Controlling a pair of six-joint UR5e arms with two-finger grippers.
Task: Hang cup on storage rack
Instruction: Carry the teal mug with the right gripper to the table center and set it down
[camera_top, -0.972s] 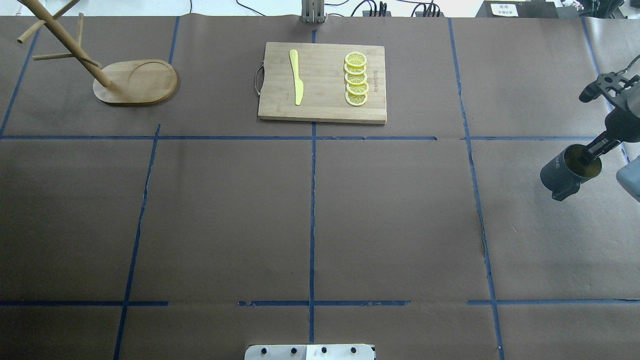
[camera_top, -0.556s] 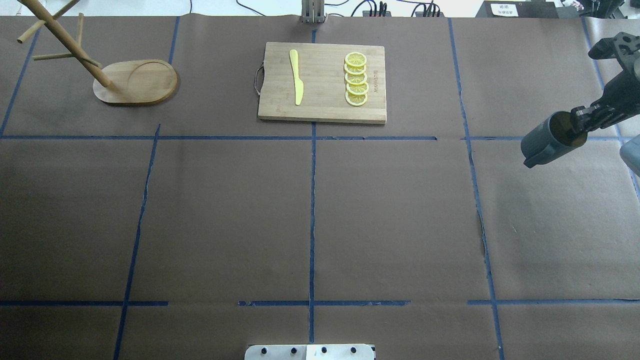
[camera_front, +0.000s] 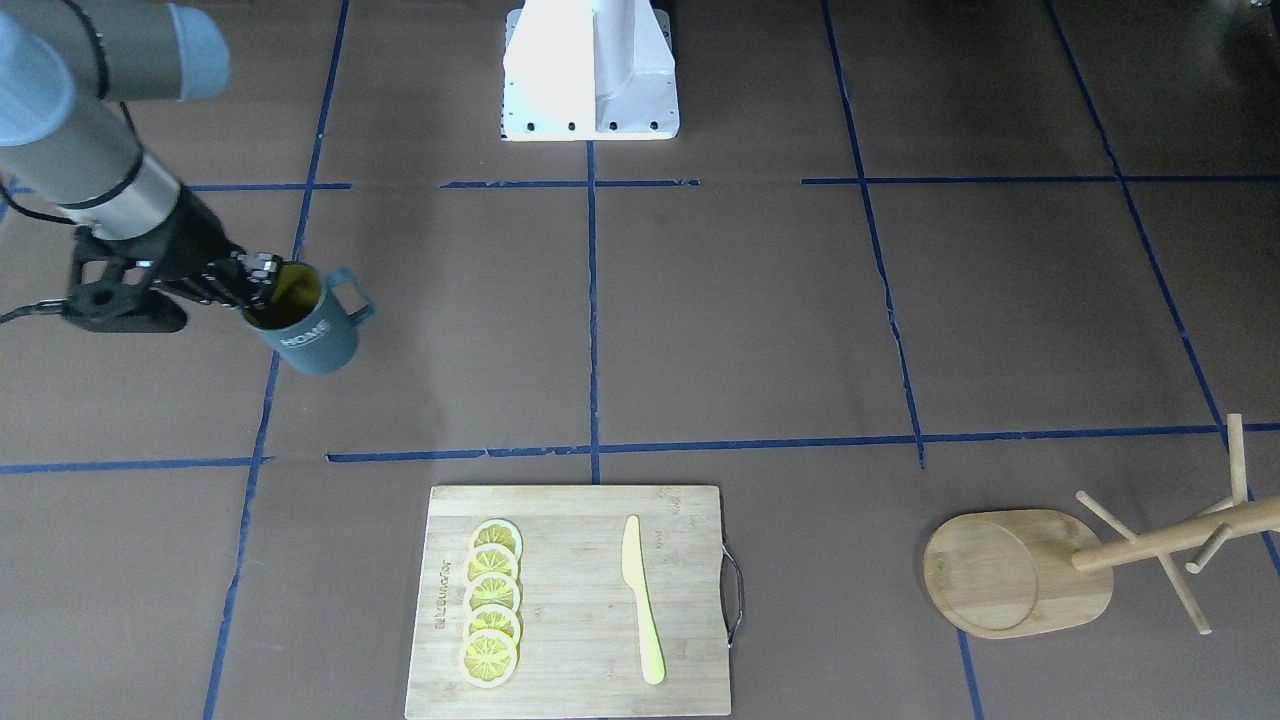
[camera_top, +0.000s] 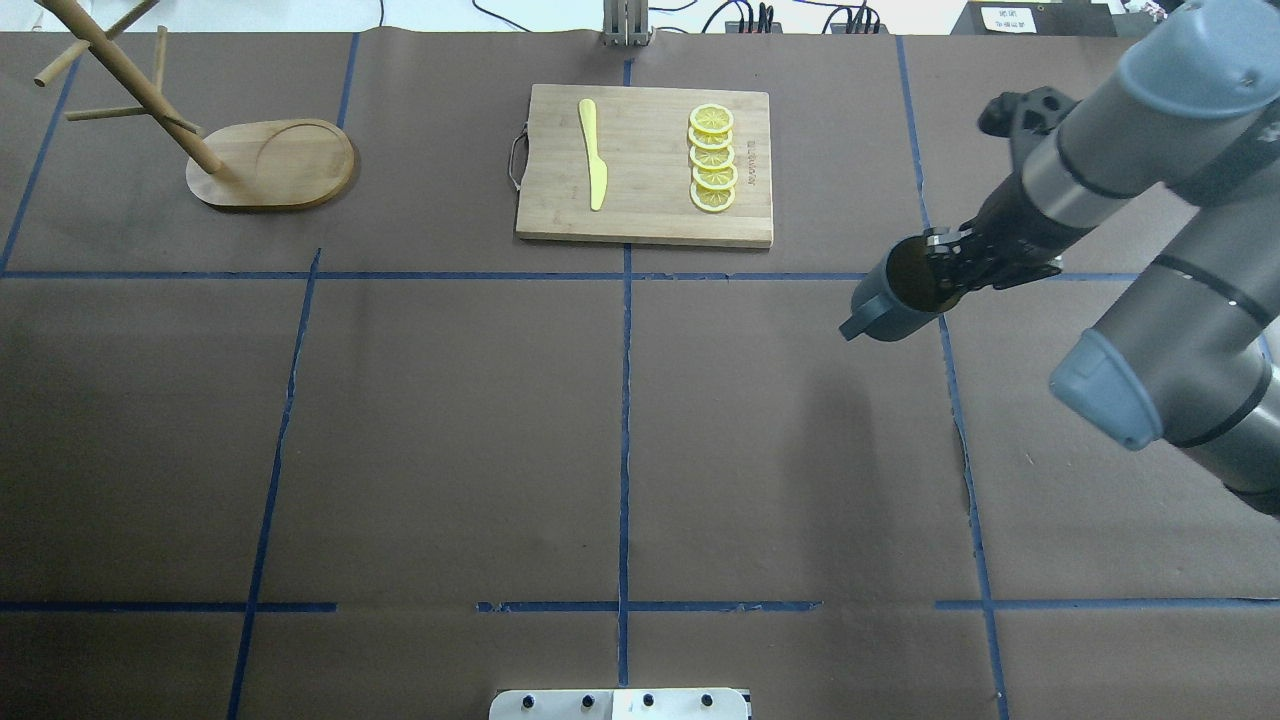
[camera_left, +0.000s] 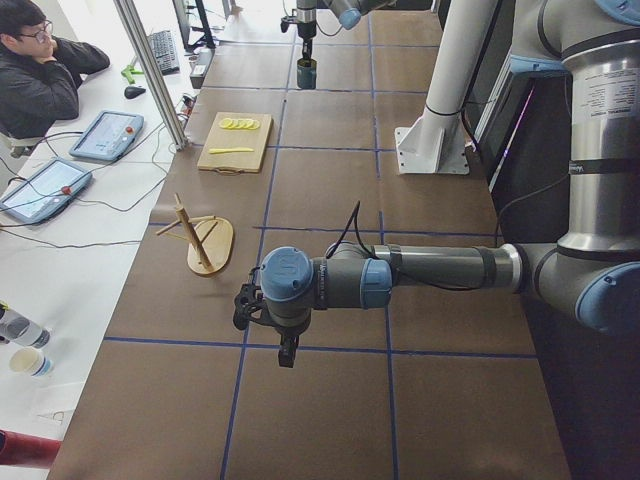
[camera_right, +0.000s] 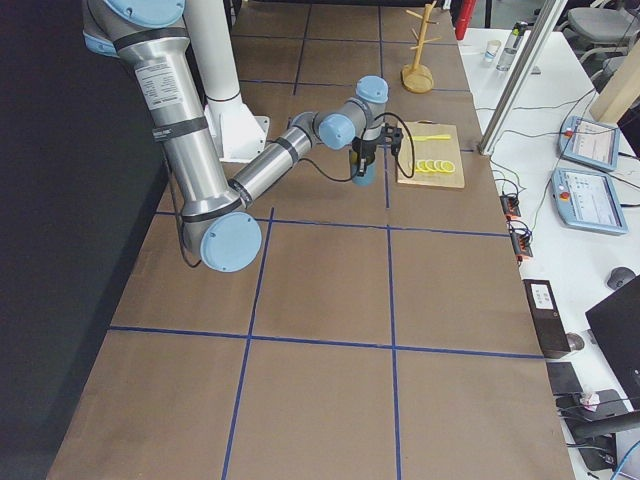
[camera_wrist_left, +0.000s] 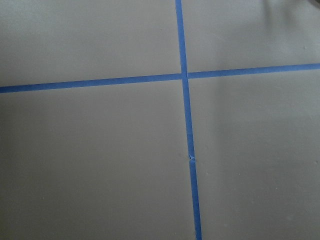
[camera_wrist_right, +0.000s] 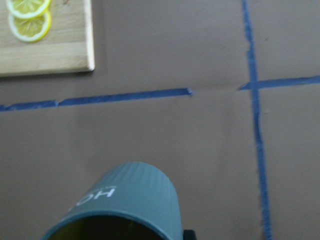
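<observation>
Brown paper crossed with blue tape covers the table (camera_top: 450, 450), and over it the one cup (camera_top: 885, 305) hangs tilted in the right gripper (camera_top: 945, 268) — jaws clamped on its rim, handle on the side away from the arm. Beyond lie one cutting board (camera_top: 650, 215) with one yellow knife (camera_top: 594, 155) and five lemon slices (camera_top: 713, 160), and at the far left corner one storage rack (camera_top: 290, 165) stands well apart from the cup (its pole top cut off overhead). Of the two arms, the left gripper (camera_left: 287, 352) shows only small and dark in the left side view — apart or together, I cannot tell.
</observation>
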